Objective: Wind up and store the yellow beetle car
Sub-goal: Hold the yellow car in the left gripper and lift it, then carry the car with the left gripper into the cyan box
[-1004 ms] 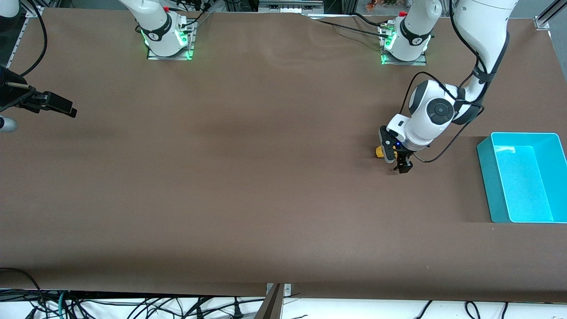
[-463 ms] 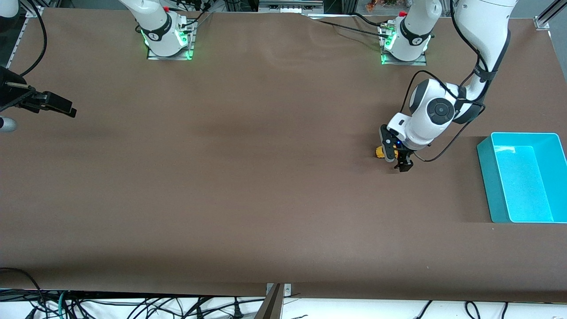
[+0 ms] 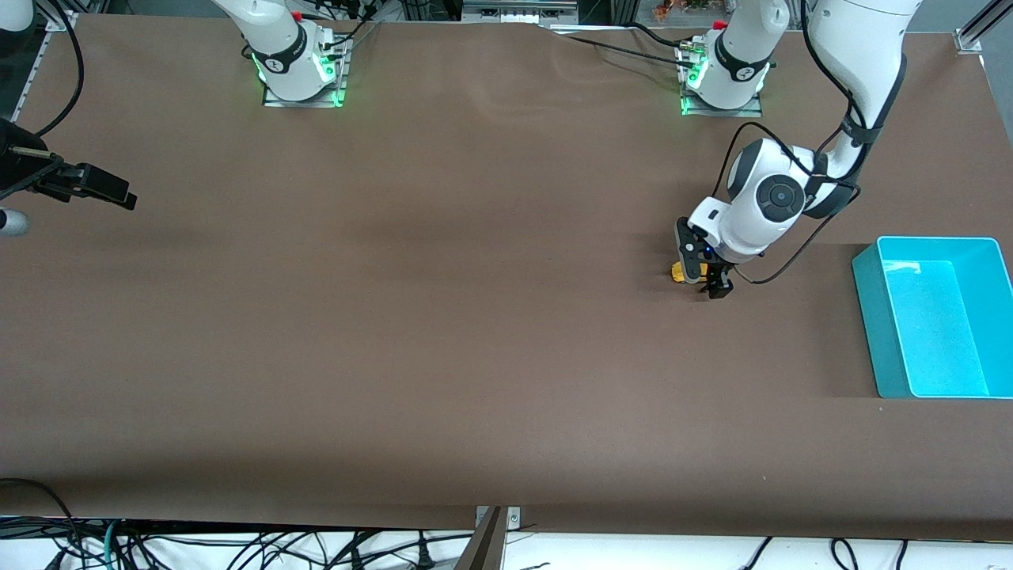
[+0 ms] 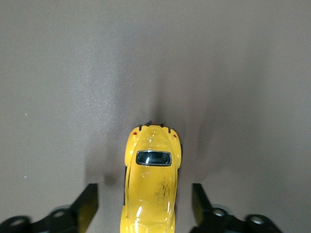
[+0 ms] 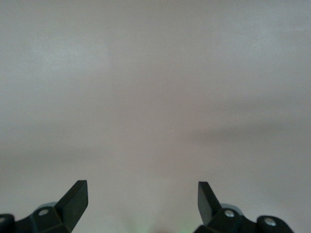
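At the right arm's end of the table (image 3: pixel 475 332) the right gripper (image 3: pixel 87 186) waits above bare surface, its fingers (image 5: pixel 73 196) spread wide with nothing between them. Toward the left arm's end, the left gripper (image 3: pixel 704 279) is low over the yellow beetle car (image 4: pixel 151 184) (wheels on the table), its fingers (image 4: pixel 87 201) spread on either side of the body without touching it. The turquoise bin (image 3: pixel 870 317) sits near the car, closer to that table end.
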Tool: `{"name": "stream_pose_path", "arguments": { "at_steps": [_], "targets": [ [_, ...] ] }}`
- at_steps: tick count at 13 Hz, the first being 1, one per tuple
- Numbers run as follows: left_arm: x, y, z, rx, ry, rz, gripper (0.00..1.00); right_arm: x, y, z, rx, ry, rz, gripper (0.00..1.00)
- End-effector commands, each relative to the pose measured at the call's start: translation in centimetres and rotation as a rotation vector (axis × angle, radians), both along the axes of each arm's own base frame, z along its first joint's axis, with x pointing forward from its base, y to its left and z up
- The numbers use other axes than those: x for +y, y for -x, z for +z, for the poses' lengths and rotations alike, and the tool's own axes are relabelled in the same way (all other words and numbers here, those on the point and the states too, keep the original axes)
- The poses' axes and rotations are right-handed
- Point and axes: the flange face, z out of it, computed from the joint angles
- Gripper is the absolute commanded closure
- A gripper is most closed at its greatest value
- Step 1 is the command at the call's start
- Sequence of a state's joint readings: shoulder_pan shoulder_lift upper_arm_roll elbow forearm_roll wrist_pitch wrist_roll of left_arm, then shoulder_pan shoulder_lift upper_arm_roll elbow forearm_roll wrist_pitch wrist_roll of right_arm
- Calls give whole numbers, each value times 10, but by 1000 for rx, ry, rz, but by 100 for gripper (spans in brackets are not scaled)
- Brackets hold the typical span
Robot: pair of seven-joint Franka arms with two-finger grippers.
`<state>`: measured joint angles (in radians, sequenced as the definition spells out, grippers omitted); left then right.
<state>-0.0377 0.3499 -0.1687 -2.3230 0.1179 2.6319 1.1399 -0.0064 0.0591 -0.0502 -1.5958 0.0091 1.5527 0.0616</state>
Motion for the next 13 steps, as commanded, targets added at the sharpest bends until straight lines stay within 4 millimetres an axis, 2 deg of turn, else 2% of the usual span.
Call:
{"name": "stream_pose_path", "arguments": {
  "at_steps": [1,3,6,7,9,11,13],
  "targets": [
    [-2,2,0,-13,-8,-20,70,-1,2,3,3,-18,-12,0],
    [-2,2,0,-13,-8,-23,100,-6,2,2,4,-18,-21,0],
    [4,-6,13,-31,-10,-17,100,-6,1,1,4,-20,-23,0],
    [7,-9,27,-29,-19,-10,100,-6,1,1,4,-20,-23,0],
    [20,-32,58,21,-51,-1,100,-6,2,1,5,-21,-23,0],
    [48,-65,100,54,-62,-72,100,-6,2,1,5,-21,-23,0],
    [89,-84,125,66,-59,-117,100,-6,2,2,4,-21,-23,0]
  ]
}}
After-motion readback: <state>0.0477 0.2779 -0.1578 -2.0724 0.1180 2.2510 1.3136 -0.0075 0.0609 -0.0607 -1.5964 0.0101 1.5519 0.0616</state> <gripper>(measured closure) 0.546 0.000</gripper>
